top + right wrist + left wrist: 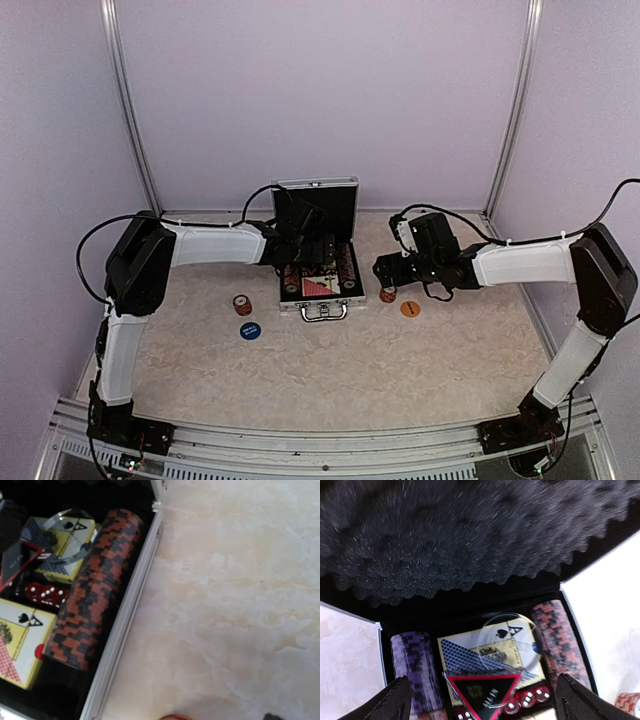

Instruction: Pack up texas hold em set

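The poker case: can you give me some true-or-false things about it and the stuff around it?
1. The case stands open. True.
2. The blue button is inside the case. False: it lies on the table, left of the case.
3. Red dice sit in the case. True.
4. The left end effector is gripping the red triangle. False: it is open over the case, and the triangle lies inside.
5. An orange button lies on the table right of the case. True.
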Tool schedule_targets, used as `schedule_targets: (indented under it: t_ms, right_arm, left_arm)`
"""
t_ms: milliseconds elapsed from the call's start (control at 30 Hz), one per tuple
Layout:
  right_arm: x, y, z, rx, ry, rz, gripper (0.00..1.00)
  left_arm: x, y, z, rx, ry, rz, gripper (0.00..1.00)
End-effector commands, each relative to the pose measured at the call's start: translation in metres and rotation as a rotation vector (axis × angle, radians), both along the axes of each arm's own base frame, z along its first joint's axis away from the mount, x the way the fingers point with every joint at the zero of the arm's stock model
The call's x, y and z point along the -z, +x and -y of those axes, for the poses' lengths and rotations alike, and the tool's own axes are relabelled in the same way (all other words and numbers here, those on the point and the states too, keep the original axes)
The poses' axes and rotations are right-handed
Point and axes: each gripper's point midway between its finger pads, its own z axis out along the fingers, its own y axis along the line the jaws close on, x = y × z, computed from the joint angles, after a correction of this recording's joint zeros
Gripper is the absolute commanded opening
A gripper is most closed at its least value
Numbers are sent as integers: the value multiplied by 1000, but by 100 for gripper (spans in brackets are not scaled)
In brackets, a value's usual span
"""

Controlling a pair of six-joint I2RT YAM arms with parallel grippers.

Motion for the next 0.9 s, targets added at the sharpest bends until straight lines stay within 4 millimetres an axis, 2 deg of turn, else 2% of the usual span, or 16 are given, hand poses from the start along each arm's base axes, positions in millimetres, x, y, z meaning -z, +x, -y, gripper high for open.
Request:
schedule_targets:
  t_ms: [0, 100, 267, 500, 667, 867]
  right_arm:
    - [-3, 6, -4, -2, 16, 4, 88]
    - [-3, 6, -4, -2, 19, 4, 88]
    - [-4, 5, -3, -4, 23, 10, 88]
    - [-5, 4, -3, -4, 24, 10, 88]
    - [-6, 4, -3, -6, 27, 12, 88]
    - [-5, 5, -4, -5, 25, 9, 88]
  left_arm:
    - [-21, -17, 7, 6, 89, 82, 98]
    - [-8, -24, 10, 9, 187, 76, 98]
    - [12, -27, 7, 6, 242, 22, 98]
    - [27, -20, -10, -32, 305, 0, 95]
    - [47, -15, -18, -32, 333, -34, 93]
    - [51, -14, -16, -6, 323, -43, 92]
